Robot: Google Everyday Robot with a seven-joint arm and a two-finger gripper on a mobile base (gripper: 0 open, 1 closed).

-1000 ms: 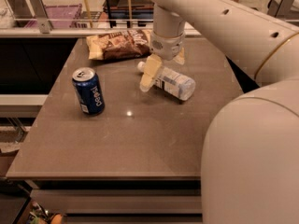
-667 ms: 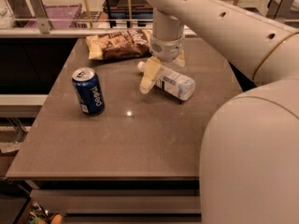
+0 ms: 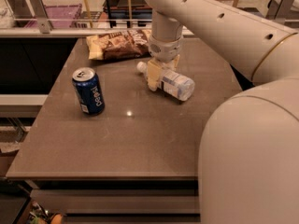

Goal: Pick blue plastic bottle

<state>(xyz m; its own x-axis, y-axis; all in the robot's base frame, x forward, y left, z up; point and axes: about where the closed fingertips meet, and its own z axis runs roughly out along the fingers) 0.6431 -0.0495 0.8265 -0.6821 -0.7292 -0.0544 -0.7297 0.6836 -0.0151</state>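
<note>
End effector (image 3: 161, 80) over clear cylindrical bottle (image 3: 180, 84), lying

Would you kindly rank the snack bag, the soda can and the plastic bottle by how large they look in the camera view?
Largest: the snack bag.
Then the plastic bottle and the soda can, which look much alike. The gripper, down over the bottle's neck, hides part of it, so I will not rank those two.
</note>
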